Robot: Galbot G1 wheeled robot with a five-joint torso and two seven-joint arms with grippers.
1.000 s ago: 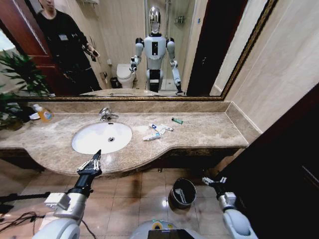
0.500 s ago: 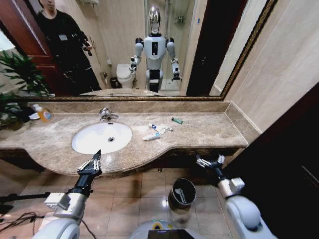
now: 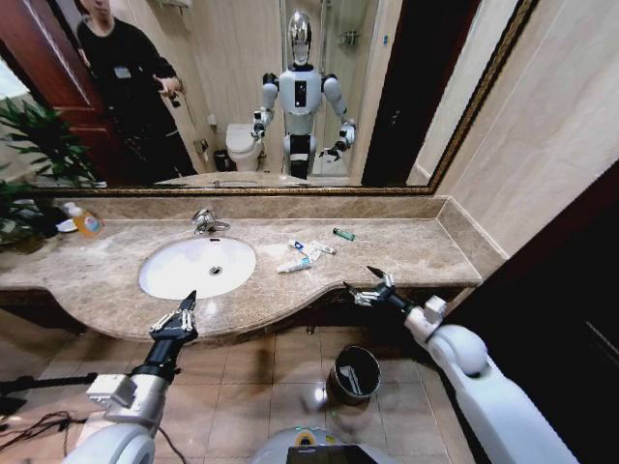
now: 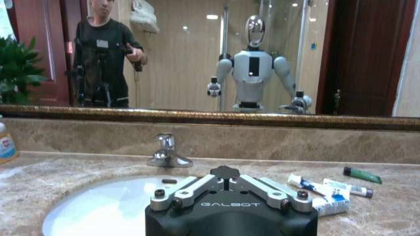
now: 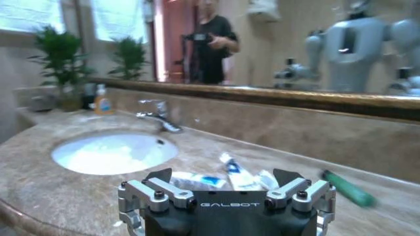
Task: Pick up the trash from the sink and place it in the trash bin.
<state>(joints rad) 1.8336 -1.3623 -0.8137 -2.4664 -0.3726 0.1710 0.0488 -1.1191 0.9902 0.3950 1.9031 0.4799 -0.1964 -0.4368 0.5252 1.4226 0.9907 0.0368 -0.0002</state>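
Right gripper [image 3: 368, 283] had risen from beside bin [image 3: 355, 372] to tabletop [image 3: 406, 253] front edge, fingers spread wide, empty. Trash [image 3: 308, 255] lay on tabletop at sink's [image 3: 197, 267] 3 o'clock, none in basin. Left gripper [image 3: 175, 313] unmoved at sink's 6 o'clock, fingers closed.

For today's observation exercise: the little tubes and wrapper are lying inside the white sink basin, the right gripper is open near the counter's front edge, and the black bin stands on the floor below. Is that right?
Not quite. The trash lies on the marble counter beside the sink, not in the basin, as the head view shows. The rest holds: the right gripper is open near the counter's front edge, and the trash bin stands on the floor below.
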